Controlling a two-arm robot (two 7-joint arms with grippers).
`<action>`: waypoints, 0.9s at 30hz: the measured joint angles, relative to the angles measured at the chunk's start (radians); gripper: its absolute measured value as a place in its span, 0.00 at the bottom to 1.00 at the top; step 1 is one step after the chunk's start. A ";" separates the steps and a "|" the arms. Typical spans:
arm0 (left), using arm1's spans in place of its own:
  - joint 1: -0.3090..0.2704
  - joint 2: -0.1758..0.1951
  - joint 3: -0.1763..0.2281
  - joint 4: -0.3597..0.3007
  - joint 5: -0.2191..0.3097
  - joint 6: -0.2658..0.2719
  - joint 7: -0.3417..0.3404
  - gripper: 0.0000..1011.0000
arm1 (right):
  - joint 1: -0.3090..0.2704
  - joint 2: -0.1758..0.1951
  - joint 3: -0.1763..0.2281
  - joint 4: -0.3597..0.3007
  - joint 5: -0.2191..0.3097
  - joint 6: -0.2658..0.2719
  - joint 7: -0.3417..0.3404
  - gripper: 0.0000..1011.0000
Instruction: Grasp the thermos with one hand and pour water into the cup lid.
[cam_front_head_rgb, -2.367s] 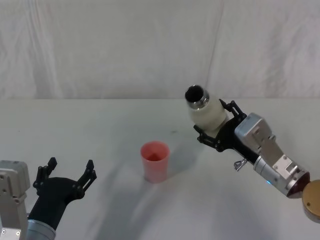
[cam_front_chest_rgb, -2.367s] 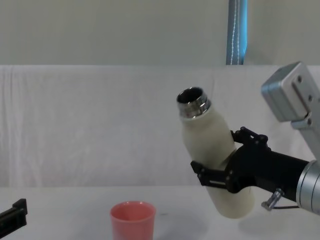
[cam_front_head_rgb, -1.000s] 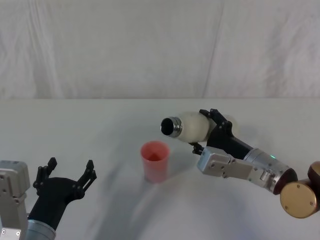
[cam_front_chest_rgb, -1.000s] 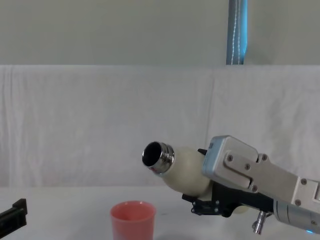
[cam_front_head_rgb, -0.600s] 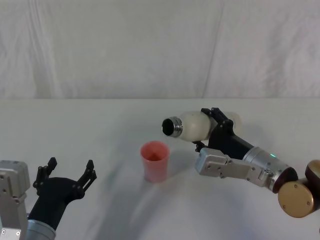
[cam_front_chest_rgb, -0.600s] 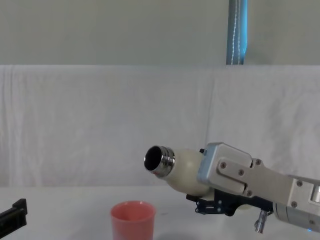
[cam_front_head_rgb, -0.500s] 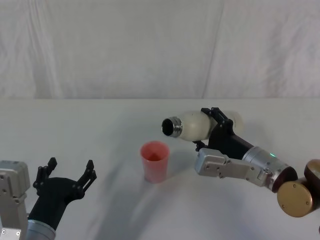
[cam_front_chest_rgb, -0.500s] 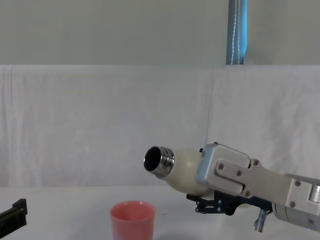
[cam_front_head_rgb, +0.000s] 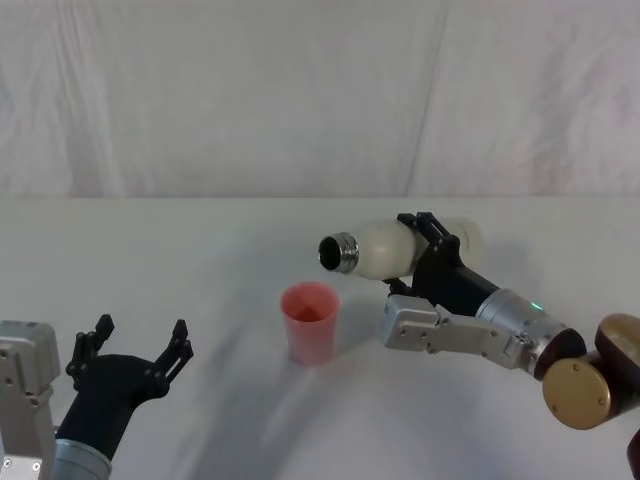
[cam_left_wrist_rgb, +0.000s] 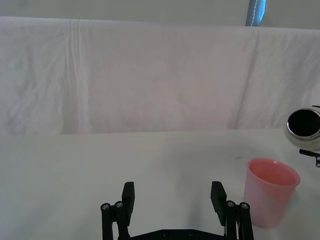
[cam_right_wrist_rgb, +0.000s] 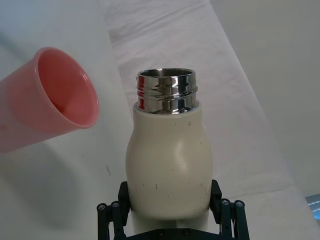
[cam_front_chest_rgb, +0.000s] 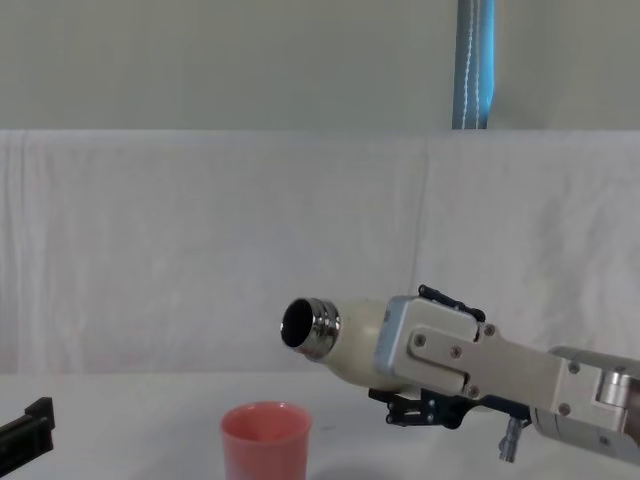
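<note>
Above the tabletop, the right gripper, clamped around the thermos, has tipped it from near-upright to almost horizontal; its steel mouth now hangs just above the cup lid, so pouring looks imminent. Left gripper rests open, idle.
</note>
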 joint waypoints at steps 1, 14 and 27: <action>0.000 0.000 0.000 0.000 0.000 0.000 0.000 0.99 | 0.003 -0.001 -0.002 0.003 -0.003 0.001 -0.002 0.95; 0.000 0.000 0.000 0.000 0.000 0.000 0.000 0.99 | 0.036 -0.002 -0.032 0.036 -0.061 -0.002 -0.040 0.95; 0.000 0.000 0.000 0.000 0.000 0.000 0.000 0.99 | 0.049 0.005 -0.049 0.043 -0.091 0.000 -0.056 0.95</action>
